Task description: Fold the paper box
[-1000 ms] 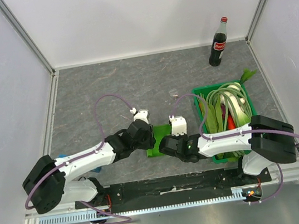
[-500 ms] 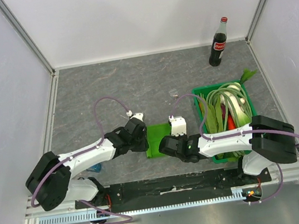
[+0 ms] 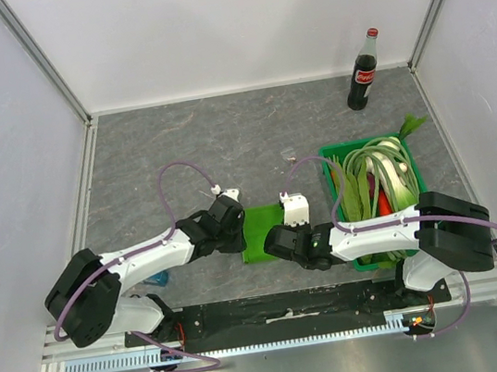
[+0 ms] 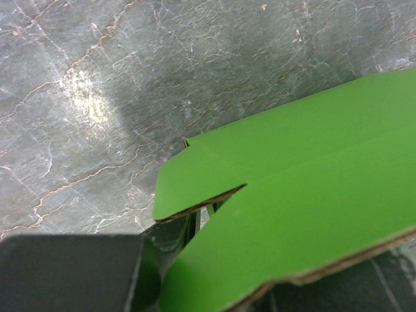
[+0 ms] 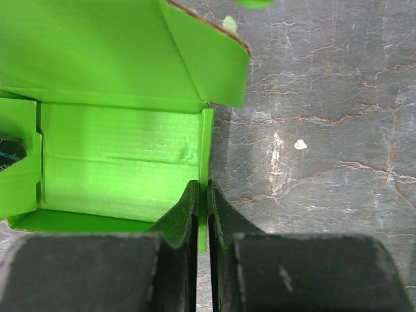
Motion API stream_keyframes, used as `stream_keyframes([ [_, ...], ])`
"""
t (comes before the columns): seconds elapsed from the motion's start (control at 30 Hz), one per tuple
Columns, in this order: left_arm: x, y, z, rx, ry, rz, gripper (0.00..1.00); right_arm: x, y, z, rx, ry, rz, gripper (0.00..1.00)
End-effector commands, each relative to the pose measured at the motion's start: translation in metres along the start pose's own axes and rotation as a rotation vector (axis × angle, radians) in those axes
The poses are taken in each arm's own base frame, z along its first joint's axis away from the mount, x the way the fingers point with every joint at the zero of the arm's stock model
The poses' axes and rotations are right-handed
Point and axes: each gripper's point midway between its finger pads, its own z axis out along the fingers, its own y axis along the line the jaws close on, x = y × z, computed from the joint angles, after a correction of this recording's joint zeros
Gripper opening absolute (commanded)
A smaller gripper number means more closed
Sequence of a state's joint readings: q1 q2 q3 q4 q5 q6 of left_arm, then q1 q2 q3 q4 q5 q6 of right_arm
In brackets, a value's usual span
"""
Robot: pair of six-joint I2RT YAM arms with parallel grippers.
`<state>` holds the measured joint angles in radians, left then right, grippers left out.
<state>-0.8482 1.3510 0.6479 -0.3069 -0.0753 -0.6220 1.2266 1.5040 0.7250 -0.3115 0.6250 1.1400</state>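
The dark-green crate [image 3: 332, 190] stands by the counter's right edge, toward the near side. It is heaped with long pale-green stalks and leaves [image 3: 382, 171], with something orange-red [image 3: 384, 206] showing among them, and one leaf tip [image 3: 414, 122] pokes out past its far right corner. The paper box [image 3: 257, 230] lies just left of the crate at the near middle of the counter [image 3: 176, 141], between the two arms. It is part-formed (the right wrist view looks into a lime-green floor with walls raised round it and a flap leaning outward). It has nothing in it.

The right pincer [image 5: 203, 195] is clenched on the thin upright edge of the box's side wall, with the card caught between its dark fingertips. The left pincer [image 3: 239, 229] is at the box's left side.

The counter is grey stone-patterned, with a small pale fleck [image 5: 299, 144] near the box. White walls with metal corner posts enclose it. A cola bottle [image 3: 363, 75] stands upright in the far right corner.

In the left wrist view green flaps cover most of the gap between the fingers [image 4: 71, 273], so I cannot tell whether that pincer grips the card or stands released. A small blue block [image 3: 157, 279] is mostly hidden under the left arm near the near left edge. The right arm crosses over the crate's near end.
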Motion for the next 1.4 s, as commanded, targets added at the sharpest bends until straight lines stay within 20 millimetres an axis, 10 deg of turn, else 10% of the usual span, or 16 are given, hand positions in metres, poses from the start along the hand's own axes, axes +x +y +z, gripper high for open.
stream_keyframes([
  [0.0, 0.01, 0.001, 0.003, -0.011, 0.065, 0.003, 0.22, -0.009, 0.009, -0.003, -0.024, -0.031, 0.012, 0.0],
  [0.3, 0.021, 0.009, 0.006, -0.057, 0.076, 0.029, 0.15, -0.008, 0.01, -0.002, -0.031, -0.029, 0.009, 0.0],
  [0.67, 0.027, 0.06, 0.02, -0.654, 0.025, 0.133, 0.02, -0.003, 0.012, 0.002, -0.026, -0.028, 0.1, 0.0],
  [1.03, 0.027, 0.06, 0.029, -0.735, 0.003, 0.193, 0.02, 0.001, 0.017, 0.002, -0.06, -0.025, 0.141, 0.0],
  [1.37, 0.049, 0.035, 0.049, -0.422, 0.045, 0.147, 0.03, -0.003, 0.014, 0.002, -0.072, -0.045, 0.077, 0.0],
])
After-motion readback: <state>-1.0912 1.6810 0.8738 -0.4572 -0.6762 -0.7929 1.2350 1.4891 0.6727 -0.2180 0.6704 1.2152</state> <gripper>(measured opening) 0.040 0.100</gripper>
